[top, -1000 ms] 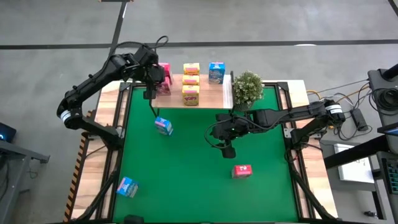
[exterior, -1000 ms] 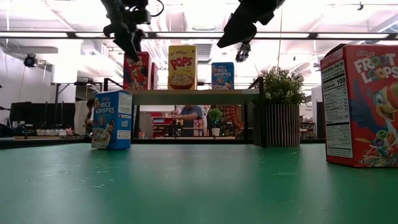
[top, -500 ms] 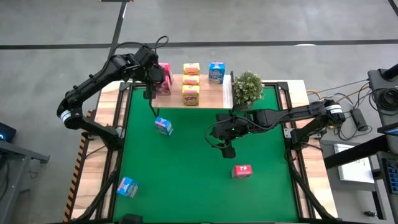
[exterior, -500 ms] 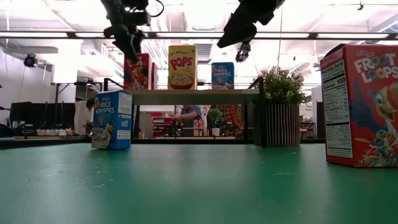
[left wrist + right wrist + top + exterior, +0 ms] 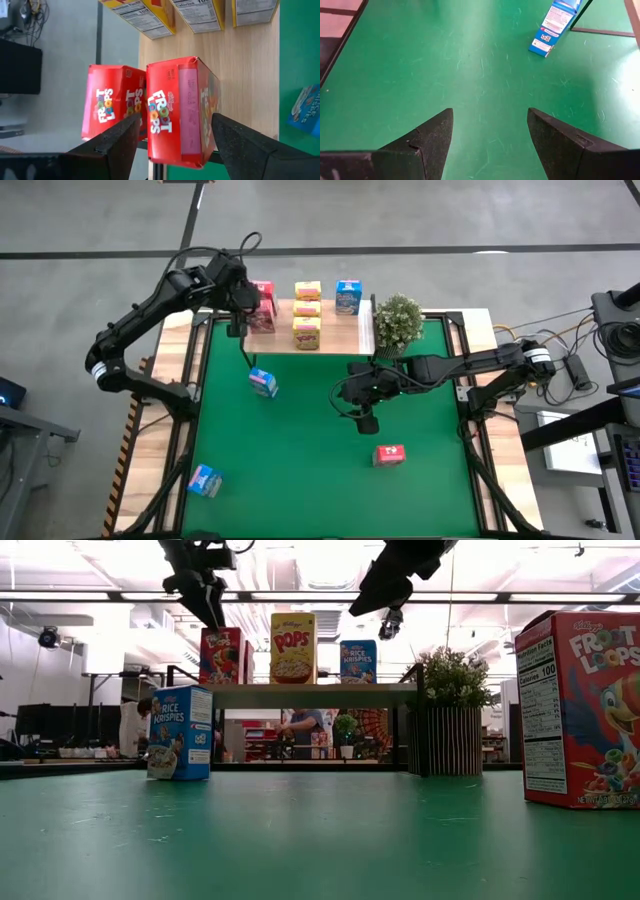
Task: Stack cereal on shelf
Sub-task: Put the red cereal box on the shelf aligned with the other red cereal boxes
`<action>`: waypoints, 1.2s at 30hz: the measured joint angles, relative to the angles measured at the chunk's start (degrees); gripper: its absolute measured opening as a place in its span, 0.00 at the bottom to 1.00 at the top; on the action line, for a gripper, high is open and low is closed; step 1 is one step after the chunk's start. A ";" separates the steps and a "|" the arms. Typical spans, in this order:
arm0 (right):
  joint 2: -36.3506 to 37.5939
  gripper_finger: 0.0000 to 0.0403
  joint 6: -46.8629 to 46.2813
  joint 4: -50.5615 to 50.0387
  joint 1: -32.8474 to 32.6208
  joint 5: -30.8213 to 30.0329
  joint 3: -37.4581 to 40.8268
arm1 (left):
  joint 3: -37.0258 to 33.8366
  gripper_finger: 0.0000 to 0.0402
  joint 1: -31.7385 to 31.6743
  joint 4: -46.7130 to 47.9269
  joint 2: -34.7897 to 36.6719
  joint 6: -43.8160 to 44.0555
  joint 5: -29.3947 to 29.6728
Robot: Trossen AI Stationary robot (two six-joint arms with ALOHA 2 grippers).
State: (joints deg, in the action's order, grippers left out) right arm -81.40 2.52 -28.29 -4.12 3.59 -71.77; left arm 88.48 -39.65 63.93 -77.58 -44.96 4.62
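The shelf (image 5: 336,332) (image 5: 310,692) stands at the table's far edge. It carries two pink-red cereal boxes (image 5: 263,318) (image 5: 182,112) at its left end, three yellow ones (image 5: 306,311) and one blue one (image 5: 347,297). My left gripper (image 5: 242,308) (image 5: 176,120) (image 5: 210,608) hangs open just above the nearer pink-red box, a finger to each side. My right gripper (image 5: 368,420) (image 5: 490,112) hovers open over the middle of the table. Two blue boxes (image 5: 263,382) (image 5: 204,480) and one pink-red box (image 5: 389,454) stand on the green tabletop.
A potted green plant (image 5: 398,322) (image 5: 450,725) stands at the shelf's right end. Wooden table borders and black frame rails (image 5: 185,410) run along both sides. Bare green tabletop (image 5: 300,460) lies between the loose boxes. People show in the room beyond the table.
My left gripper has risen a little above the pink-red box on the shelf and shifted slightly toward the table's left edge. The box has stayed upright on the shelf.
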 joint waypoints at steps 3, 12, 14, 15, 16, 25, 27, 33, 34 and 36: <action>0.48 0.61 0.00 0.52 0.00 -0.12 0.00 | 1.49 0.58 0.28 0.53 0.50 3.14 0.27; 2.23 0.61 -5.18 3.50 0.00 -0.63 0.00 | 10.12 0.58 3.65 2.40 2.17 22.72 -1.75; 2.25 0.61 -6.96 2.76 -0.05 -0.63 0.00 | 10.38 0.58 5.24 1.93 3.34 29.29 -5.67; 2.18 0.61 -7.72 2.46 -0.21 -0.66 0.00 | 10.07 0.58 6.42 1.45 4.04 31.83 -8.01; 2.16 0.61 -8.48 1.90 -0.36 -0.67 0.00 | 9.34 0.58 7.95 0.37 4.87 34.33 -9.92; 2.23 0.61 -15.85 -6.27 -4.97 -0.60 -0.33 | -10.81 0.58 29.73 -23.44 15.82 47.73 -11.09; 2.02 0.61 -18.19 -9.00 -6.38 -0.62 -1.22 | -16.61 0.58 34.93 -29.75 17.83 49.71 -9.91; 0.86 0.61 -24.12 -16.61 -11.59 -0.58 -2.96 | -31.56 0.58 49.41 -48.20 21.49 54.31 -2.19; 0.80 0.61 -24.90 -18.19 -12.50 -0.57 -3.16 | -33.40 0.58 51.37 -50.37 21.62 54.94 -0.80; 0.76 0.61 -25.97 -21.37 -14.17 -0.54 -3.40 | -36.69 0.58 55.09 -54.96 21.66 56.08 1.82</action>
State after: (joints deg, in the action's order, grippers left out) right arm -80.64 -23.45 -49.66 -18.29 3.05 -75.17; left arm 51.79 15.44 8.98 -55.92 11.12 6.45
